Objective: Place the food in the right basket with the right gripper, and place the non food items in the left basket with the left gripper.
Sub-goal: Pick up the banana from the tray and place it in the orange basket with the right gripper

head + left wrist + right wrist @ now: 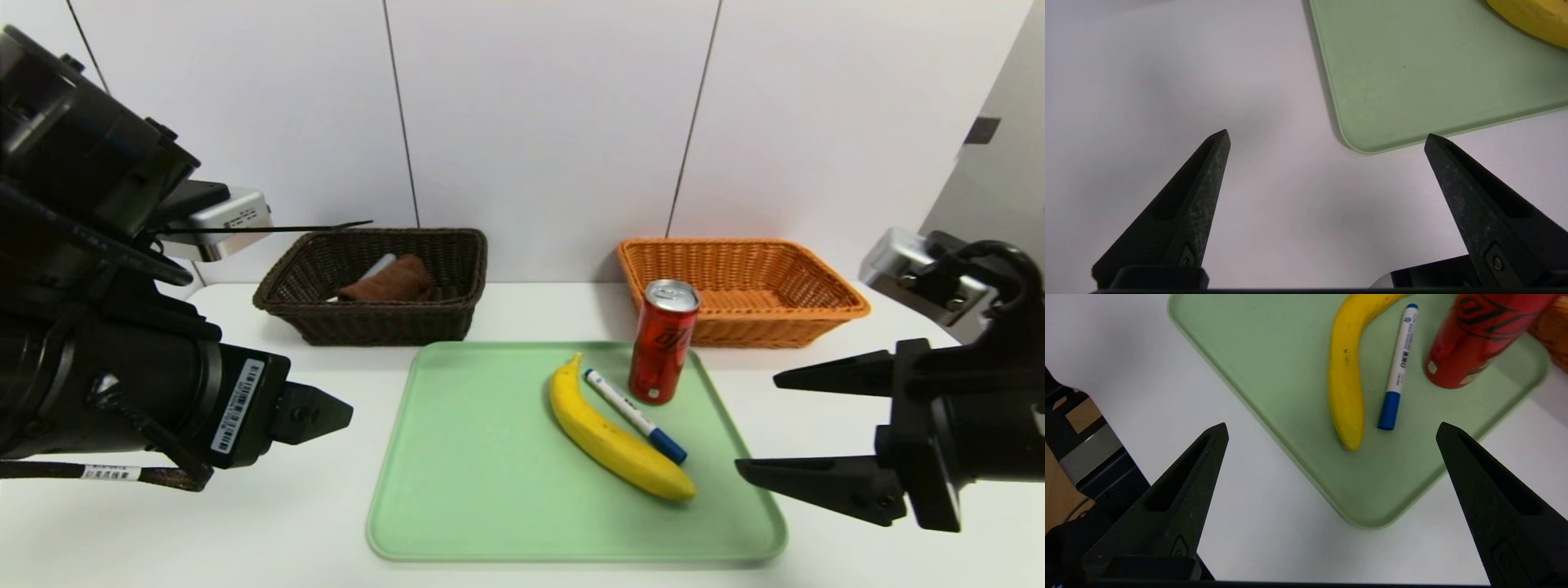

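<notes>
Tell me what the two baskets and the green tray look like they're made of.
Dark brown basket and orange basket: woven wicker or a plastic imitation, judging by the visible strand weave; which one is unclear. Green tray: probably moulded plastic, given its smooth matte surface, rounded corners and raised lip.

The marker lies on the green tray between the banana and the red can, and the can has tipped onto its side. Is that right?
Not quite. In the head view the red can stands upright on the green tray, silver top up, not on its side. The rest holds: the marker lies between the banana and the can.
</notes>
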`<state>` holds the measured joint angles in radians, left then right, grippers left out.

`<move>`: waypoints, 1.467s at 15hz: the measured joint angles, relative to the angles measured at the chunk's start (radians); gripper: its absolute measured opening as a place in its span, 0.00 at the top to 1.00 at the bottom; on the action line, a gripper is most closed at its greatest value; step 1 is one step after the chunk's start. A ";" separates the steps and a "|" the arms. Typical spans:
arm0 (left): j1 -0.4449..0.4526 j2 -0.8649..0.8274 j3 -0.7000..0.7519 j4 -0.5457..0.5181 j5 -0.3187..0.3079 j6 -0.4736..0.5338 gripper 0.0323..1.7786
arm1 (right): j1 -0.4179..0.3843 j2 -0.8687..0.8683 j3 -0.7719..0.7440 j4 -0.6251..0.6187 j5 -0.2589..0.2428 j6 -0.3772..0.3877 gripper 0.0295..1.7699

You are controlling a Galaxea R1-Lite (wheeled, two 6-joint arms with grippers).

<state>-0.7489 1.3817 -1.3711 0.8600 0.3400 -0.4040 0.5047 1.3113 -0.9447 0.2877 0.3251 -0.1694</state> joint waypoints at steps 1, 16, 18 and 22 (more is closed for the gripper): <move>0.000 -0.002 0.002 0.000 0.000 0.000 0.05 | 0.021 0.038 -0.016 0.000 -0.001 0.011 0.01; -0.001 0.021 0.006 -0.006 -0.007 0.001 0.05 | 0.151 0.396 -0.173 -0.012 -0.144 0.030 0.01; -0.001 0.024 0.011 -0.006 -0.007 0.000 0.05 | 0.160 0.423 -0.176 -0.014 -0.144 0.028 0.01; -0.001 0.029 0.023 -0.007 -0.007 -0.001 0.05 | 0.165 0.479 -0.185 -0.020 -0.144 0.026 0.01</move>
<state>-0.7500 1.4104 -1.3483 0.8530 0.3328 -0.4051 0.6696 1.7904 -1.1296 0.2674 0.1809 -0.1436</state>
